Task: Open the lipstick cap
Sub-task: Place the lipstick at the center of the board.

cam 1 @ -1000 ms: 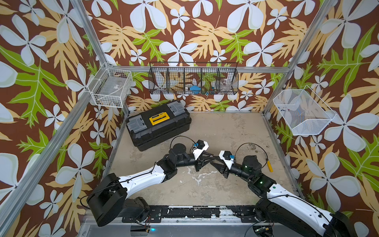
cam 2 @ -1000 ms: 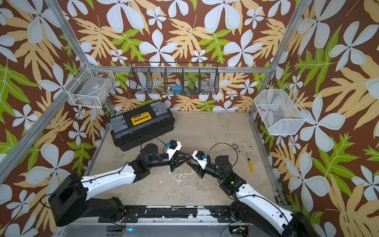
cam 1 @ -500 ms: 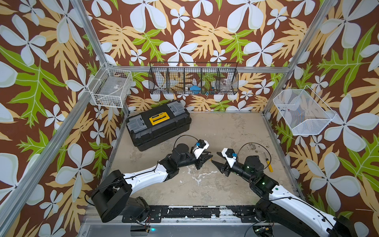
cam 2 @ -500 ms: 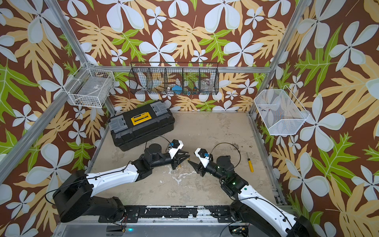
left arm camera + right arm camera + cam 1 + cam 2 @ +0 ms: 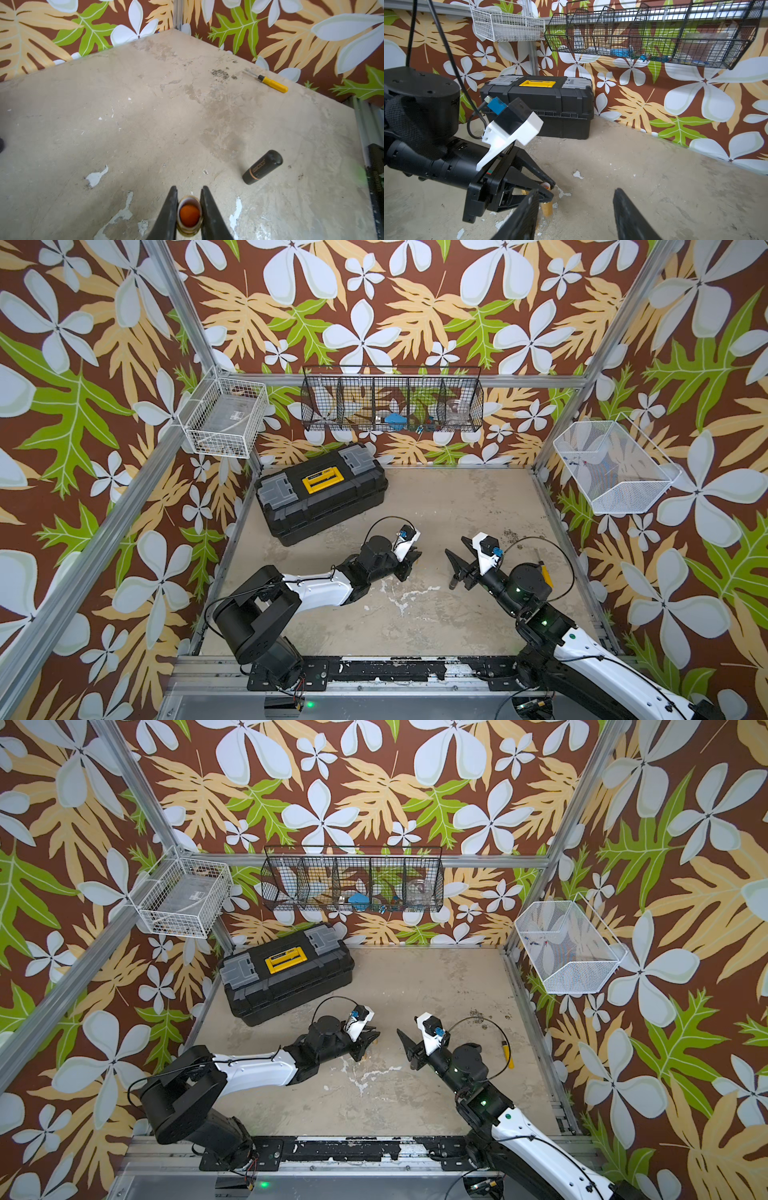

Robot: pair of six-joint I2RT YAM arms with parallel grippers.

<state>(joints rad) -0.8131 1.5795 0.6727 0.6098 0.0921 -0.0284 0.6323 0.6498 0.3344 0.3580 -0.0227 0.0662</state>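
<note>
lipstick [image 5: 189,216] clamped in left jaws, cap [image 5: 262,167] mid-table

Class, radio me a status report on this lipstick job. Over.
Left gripper shut on lipstick tube. Right gripper open, empty. Cap off, lying on table. Screwdriver off to the side, not in the way.

lipstick tube [image 5: 189,216]: partly hidden by the left fingers.
right gripper [image 5: 576,192]: finger bases are cut off by the picture's edge.
black wire basket [image 5: 477,400]: contents cannot be identified.
</note>
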